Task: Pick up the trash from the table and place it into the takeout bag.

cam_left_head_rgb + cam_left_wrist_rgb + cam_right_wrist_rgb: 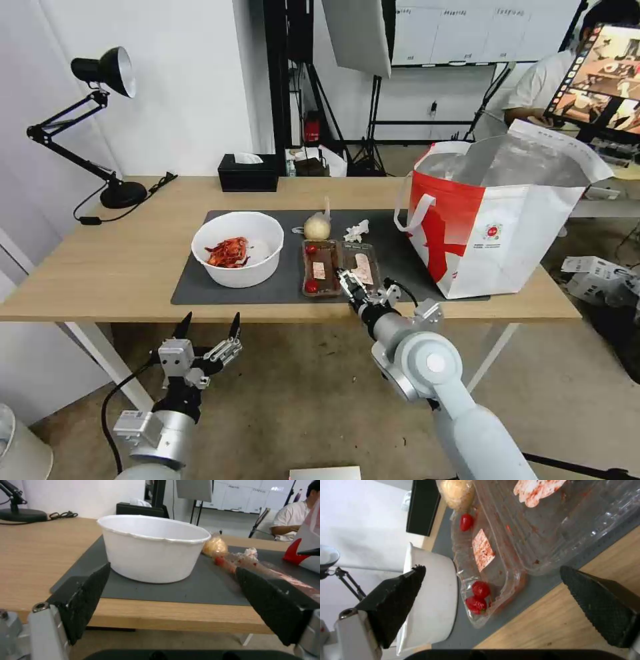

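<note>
On the table's [100,267] dark grey mat [193,287] stand a white bowl [237,257] with red scraps, a clear clamshell tray [327,267], a small knotted bag [317,228] and a crumpled tissue [355,231]. The red-and-white takeout bag [500,227] stands open at the table's right end. My right gripper [348,279] is open just over the tray's near edge; in its wrist view the fingers [492,569] straddle the tray's [533,542] front corner. My left gripper [208,327] is held open in front of the table's front edge, facing the bowl [153,552].
A black tissue box [248,173] sits at the back edge of the table, and a black desk lamp [100,120] with its cable at the back left. White boxes [593,273] lie on the floor to the right. Bare wood lies left of the mat.
</note>
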`<state>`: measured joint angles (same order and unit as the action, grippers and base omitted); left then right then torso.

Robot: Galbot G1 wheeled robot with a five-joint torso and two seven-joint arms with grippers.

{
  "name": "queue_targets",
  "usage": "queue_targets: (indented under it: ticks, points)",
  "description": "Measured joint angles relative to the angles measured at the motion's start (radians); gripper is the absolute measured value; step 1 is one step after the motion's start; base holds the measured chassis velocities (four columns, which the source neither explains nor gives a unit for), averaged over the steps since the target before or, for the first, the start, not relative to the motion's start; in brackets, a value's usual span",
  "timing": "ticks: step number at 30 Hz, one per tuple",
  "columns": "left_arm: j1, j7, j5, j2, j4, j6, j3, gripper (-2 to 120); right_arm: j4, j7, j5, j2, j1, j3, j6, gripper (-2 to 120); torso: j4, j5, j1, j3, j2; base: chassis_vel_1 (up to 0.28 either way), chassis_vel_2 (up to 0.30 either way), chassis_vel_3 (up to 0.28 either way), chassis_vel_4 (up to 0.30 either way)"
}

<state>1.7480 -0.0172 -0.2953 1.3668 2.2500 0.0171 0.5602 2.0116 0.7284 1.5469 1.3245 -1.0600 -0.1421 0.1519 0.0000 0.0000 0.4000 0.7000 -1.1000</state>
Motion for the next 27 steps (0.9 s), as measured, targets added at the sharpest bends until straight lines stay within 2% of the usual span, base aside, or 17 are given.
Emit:
queue_targets:
  ticks: [19,27]
  points:
    - [0.003,-0.001,0.009,0.007,0.001,0.0,-0.007,100,-0.015,-0.009,0.004,0.019,0.0,-0.029,-0.013,100,-0.0001,0.0,0.0,0.0,0.0,0.0,0.0,0.0,0.0]
    - [0.007,0.0,0.009,0.006,0.001,0.002,-0.006,100,0.0,-0.06,-0.065,0.014,-0.001,-0.022,-0.023,100,-0.0001,0.0,0.0,0.0,0.0,0.0,0.0,0.0,0.0]
